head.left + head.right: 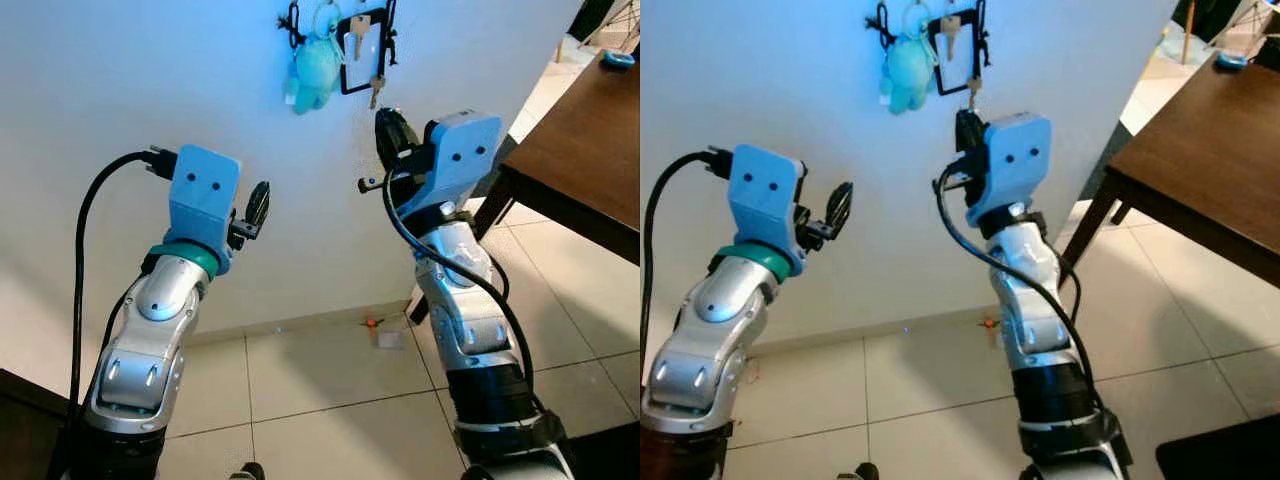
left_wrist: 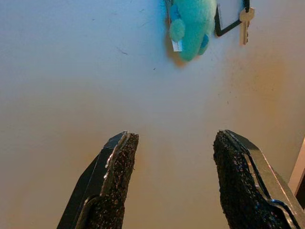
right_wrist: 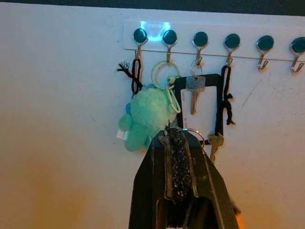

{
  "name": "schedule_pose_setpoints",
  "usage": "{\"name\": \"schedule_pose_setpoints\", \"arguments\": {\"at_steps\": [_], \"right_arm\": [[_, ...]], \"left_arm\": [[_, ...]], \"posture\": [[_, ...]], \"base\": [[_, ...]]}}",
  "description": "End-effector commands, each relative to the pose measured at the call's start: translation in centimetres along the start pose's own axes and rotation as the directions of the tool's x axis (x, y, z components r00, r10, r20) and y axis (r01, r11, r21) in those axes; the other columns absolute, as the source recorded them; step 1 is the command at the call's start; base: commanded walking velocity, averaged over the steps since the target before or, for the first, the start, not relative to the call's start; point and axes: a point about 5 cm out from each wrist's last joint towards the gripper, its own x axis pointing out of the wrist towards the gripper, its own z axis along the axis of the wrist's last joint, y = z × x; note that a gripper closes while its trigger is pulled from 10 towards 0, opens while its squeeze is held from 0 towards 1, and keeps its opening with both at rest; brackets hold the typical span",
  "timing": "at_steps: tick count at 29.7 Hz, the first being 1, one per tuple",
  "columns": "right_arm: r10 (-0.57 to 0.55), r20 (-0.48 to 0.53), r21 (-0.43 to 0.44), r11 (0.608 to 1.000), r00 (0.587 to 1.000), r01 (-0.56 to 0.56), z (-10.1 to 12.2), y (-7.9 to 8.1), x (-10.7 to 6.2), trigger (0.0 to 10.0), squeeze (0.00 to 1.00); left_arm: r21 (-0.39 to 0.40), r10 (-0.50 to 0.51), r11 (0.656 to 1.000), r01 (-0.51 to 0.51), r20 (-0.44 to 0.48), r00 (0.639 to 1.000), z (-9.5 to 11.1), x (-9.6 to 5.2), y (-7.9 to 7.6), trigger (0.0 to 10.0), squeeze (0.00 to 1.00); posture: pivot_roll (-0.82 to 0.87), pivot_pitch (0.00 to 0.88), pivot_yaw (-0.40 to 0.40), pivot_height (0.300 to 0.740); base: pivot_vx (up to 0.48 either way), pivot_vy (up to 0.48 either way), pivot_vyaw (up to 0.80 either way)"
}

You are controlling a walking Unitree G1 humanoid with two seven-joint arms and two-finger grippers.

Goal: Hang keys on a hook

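Note:
A white rack of several hooks (image 3: 214, 40) is fixed high on the white wall. From it hang a teal plush (image 3: 147, 117), a silver key (image 3: 194, 90), a black frame and black cords. My right gripper (image 3: 177, 136) is raised just below the rack, its fingers shut but empty, short of a thin key ring (image 3: 196, 135); a brass key (image 3: 215, 142) dangles from the ring beside the frame's lower corner. In the eye views that gripper (image 1: 385, 125) sits right under the key (image 1: 376, 90). My left gripper (image 1: 258, 205) is held up lower and to the left, open and empty, facing the wall.
A dark wooden table (image 1: 580, 150) stands at the right, a blue object (image 1: 618, 60) on its far end. Pale tiled floor (image 1: 320, 380) runs below the wall. A small orange bit (image 1: 372, 323) lies at the wall's foot.

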Motion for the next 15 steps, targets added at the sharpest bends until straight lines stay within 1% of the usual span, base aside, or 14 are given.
{"name": "schedule_pose_setpoints", "arguments": {"at_steps": [1, 15], "right_arm": [[-0.001, 0.005, 0.003, 1.0, 1.0, 0.001, 0.06, 0.04, -0.06, 10.0, 0.0], [-0.002, 0.005, 0.003, 1.0, 1.0, 0.002, 0.05, 0.04, -0.1, 10.0, 0.0]], "left_arm": [[0.01, 0.003, 1.0, -0.003, -0.003, 1.0, -0.05, 0.0, 0.08, 10.0, 0.0], [0.014, 0.004, 1.0, -0.004, -0.006, 1.0, -0.07, 0.01, 0.11, 10.0, 0.0]], "posture": [[-0.01, 0.099, 0.092, 0.74], [-0.01, 0.099, 0.093, 0.74]], "base": [[0.0, 0.0, 0.0], [0.0, -0.257, 0.0]]}}
